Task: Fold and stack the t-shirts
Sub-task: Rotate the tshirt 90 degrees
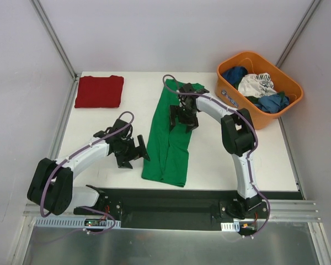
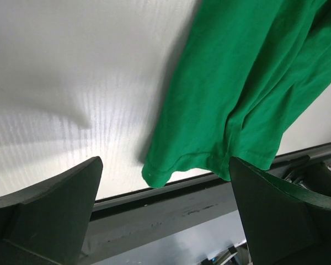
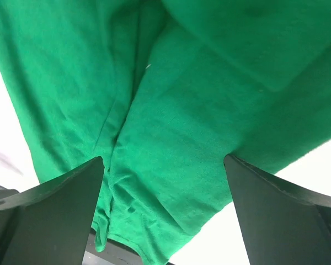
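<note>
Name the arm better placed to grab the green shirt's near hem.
Left: the left gripper, open, hangs beside the near hem of the green shirt; the right gripper is over its far half.

Matt cloth on a white desk (image 1: 215, 160)
Green t-shirt (image 1: 168, 138): soft knit, matt, creased. Dark red t-shirt (image 1: 99, 91): same matt cloth. Desk faintly ribbed, slight sheen. Orange bin (image 1: 248, 113): smooth plastic.

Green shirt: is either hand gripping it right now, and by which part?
Neither. The left hand is open beside the green shirt, the right hand open over its upper half; nothing is held.
</note>
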You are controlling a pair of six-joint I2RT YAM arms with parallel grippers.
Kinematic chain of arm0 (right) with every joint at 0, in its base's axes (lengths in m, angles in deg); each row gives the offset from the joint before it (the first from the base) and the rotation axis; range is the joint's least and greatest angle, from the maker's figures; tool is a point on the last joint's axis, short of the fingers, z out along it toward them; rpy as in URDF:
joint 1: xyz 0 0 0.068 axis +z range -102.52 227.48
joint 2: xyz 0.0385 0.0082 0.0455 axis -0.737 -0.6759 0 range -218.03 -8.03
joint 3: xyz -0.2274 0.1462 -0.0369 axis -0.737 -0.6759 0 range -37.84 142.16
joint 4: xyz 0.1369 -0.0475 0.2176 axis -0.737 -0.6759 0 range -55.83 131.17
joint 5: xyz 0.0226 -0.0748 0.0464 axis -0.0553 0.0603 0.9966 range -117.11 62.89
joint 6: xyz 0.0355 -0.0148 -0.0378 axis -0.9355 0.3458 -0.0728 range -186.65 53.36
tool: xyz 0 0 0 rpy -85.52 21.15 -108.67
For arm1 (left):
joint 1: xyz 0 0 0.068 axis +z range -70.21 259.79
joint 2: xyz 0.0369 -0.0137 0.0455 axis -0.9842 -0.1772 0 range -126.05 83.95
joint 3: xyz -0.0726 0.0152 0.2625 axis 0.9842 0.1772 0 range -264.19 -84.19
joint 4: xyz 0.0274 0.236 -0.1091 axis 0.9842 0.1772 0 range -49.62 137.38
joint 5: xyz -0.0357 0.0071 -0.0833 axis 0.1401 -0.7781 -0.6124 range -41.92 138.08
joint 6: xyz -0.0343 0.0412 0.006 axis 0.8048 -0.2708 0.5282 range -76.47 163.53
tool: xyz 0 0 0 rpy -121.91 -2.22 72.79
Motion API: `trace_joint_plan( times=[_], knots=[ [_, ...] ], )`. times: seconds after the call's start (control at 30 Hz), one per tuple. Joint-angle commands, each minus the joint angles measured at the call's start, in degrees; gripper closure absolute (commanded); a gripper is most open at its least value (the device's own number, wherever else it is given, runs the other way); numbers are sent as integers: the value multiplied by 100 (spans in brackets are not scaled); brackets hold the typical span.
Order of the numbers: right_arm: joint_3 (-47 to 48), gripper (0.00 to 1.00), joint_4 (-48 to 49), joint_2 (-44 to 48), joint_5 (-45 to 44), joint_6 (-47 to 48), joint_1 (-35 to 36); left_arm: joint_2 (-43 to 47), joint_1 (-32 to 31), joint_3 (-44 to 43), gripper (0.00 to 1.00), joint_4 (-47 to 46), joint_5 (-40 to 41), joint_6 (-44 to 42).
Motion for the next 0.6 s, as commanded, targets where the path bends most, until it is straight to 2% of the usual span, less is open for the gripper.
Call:
trace_joint_plan(
  times=[0.0, 0.13, 0.2, 0.27, 0.4, 0.5, 0.53, 0.57],
  knots=[
    [154, 3, -255, -235, -305, 70, -277, -359, -1, -220, 1, -136, -643, -240],
    [425, 3, -298, -253, -314, 368, -392, -694, -80, -194, 1, -416, -873, -134],
    [532, 3, -334, -218, -314, 509, -392, -913, -203, -264, 6, -505, -944, -99],
    [646, 3, -387, -148, -218, 624, -392, -1028, -317, -351, 14, -505, -970, -99],
    [445, 3, -343, 430, -217, 905, -365, -1082, -335, -229, 37, -505, -857, 15],
    [-20, 3, -80, 948, -384, 941, -313, -1073, -405, -71, 46, -540, -768, 85],
    [-187, 3, 69, 1073, -445, 914, -287, -1090, -440, -45, 53, -575, -777, 120],
    [-336, 3, 166, 1205, -446, 871, -260, -1099, -510, -36, 55, -593, -786, 129]
  ],
)
